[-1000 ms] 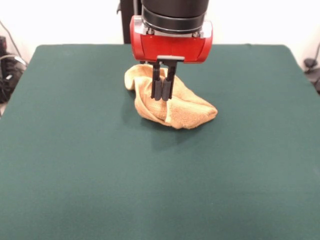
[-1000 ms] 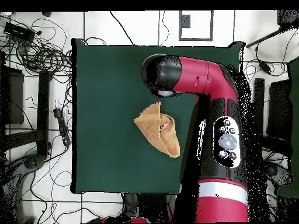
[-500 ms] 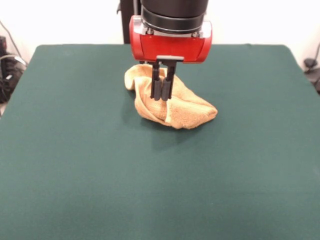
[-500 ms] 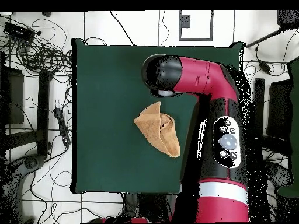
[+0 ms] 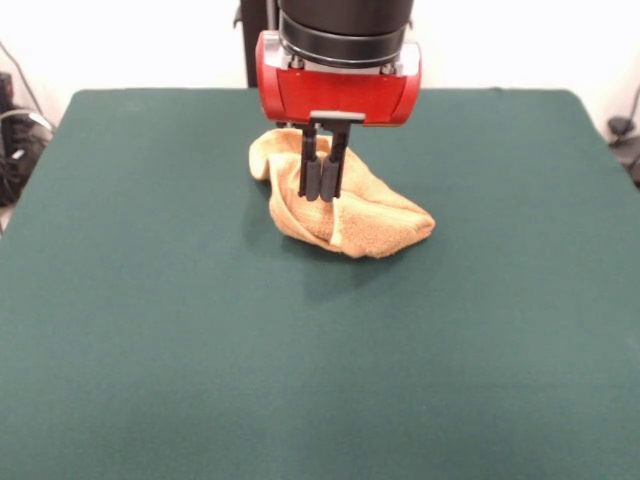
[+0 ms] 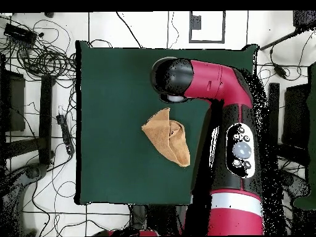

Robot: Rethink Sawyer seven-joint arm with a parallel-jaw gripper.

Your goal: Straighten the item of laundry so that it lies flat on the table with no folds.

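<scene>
Front view: gripper hangs over the towel, fingers pressed together with nothing visibly pinched between them, tips in front of the cloth's upper fold. Towel is bunched and folded over itself on the far half of the table.

Overhead view: towel is a creased wedge near the table middle; arm head just beside its tip, gripper hidden underneath.

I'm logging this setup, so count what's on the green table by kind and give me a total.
Towel, golden yellow-orange, crumpled: 1
Robot gripper, held over the towel, fingers close together: not counted
Total: 1, on the dark green table.
</scene>
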